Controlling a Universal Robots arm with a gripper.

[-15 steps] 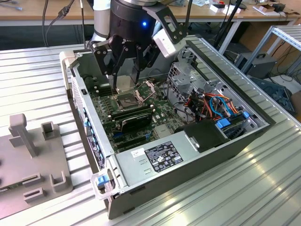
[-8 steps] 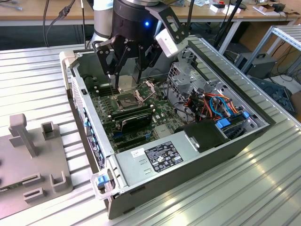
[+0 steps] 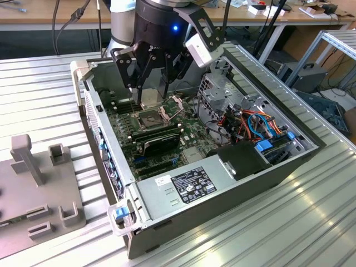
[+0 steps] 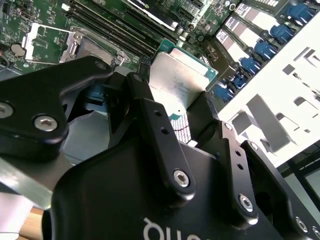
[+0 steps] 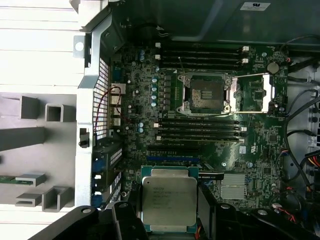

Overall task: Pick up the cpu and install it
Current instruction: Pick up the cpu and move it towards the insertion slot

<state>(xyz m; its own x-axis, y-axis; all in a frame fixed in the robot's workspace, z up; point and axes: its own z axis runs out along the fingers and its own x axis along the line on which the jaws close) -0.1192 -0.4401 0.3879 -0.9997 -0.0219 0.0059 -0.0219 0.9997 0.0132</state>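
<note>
Your gripper clamped shut on the cpu, chip held off the motherboard, open socket close below your gripper, memory slots beside it

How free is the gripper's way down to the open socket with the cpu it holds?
Probably free: the gripper holds the cpu above the motherboard, the socket lies uncovered with its bracket swung aside, and nothing stands over it.
</note>
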